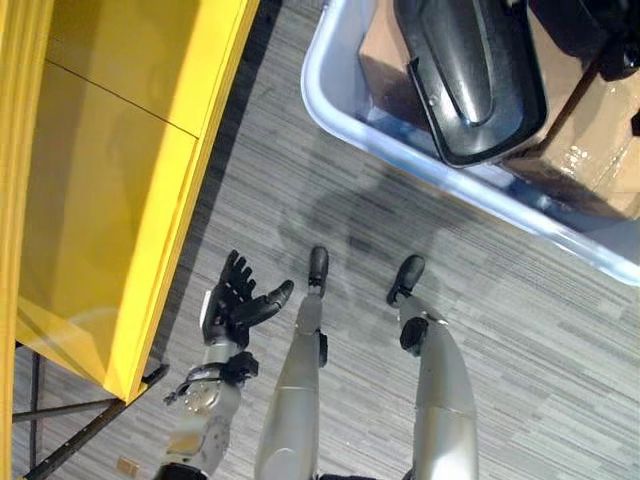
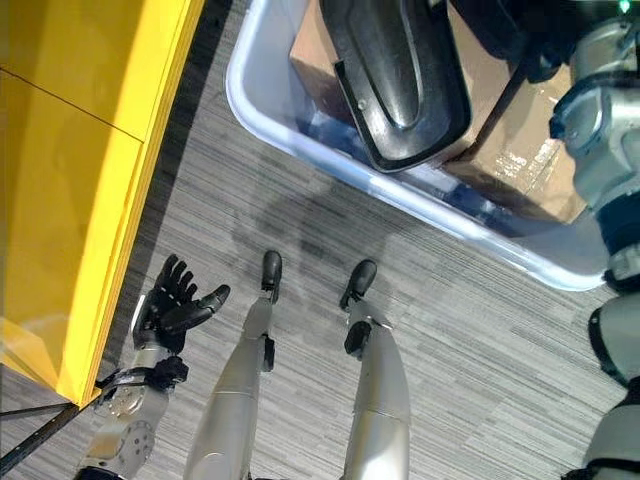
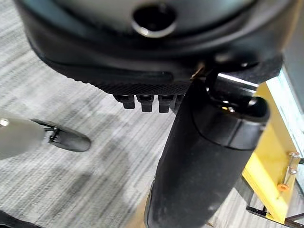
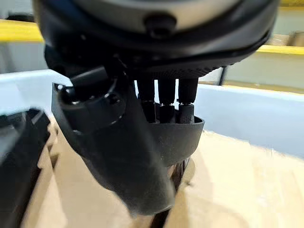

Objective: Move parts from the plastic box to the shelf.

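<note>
Grey striped carpet (image 1: 300, 190) runs under everything I can see, with the pale plastic box (image 2: 300, 140) as my reference. Inside the box, on brown cardboard (image 2: 500, 130), lies a large black moulded part (image 2: 400, 70), long and glossy, resting near the box's near wall. My right hand (image 4: 142, 142) is down in the box, just beside that big piece. In its wrist view the fingers (image 4: 166, 102) curl over the rim of a smaller black cup-shaped part (image 4: 183, 137) with the thumb below, so I judge it is gripping this one to lift it out. The yellow shelf (image 1: 110, 200) stands close beside the box, across a narrow strip of carpet. My left hand (image 1: 235, 300) hangs between shelf and box, low near the shelf's corner, fingers spread and empty, likely kept clear until the carry.
</note>
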